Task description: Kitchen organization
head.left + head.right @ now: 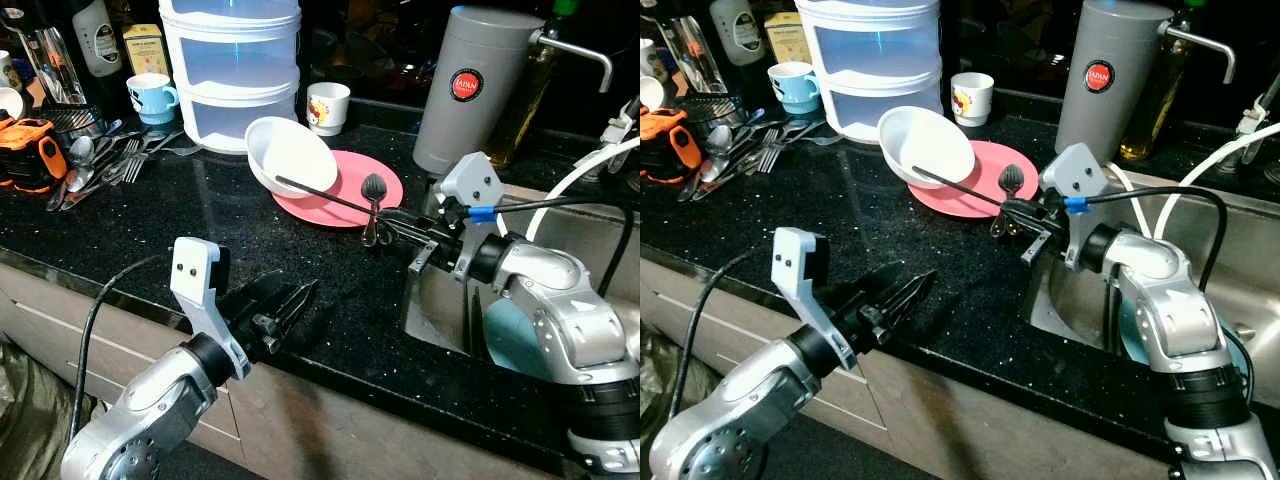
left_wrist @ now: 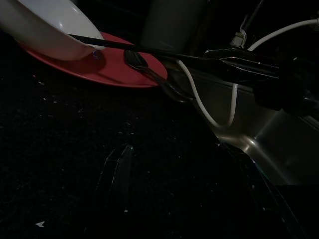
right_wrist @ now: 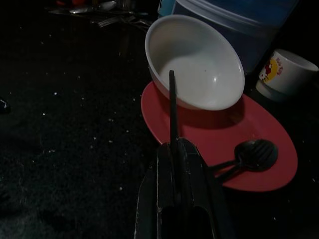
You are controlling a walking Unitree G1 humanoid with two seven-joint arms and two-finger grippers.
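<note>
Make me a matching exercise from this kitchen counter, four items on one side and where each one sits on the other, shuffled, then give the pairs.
Things
1. white bowl
2. black spoon
3. blue mug
4. chopstick

Places
A. beside the clear stacked container
B. held in the right gripper
C. tilted on the pink plate's edge
D. bowl end over the pink plate

Pairs: 1-C, 2-D, 3-A, 4-B
</note>
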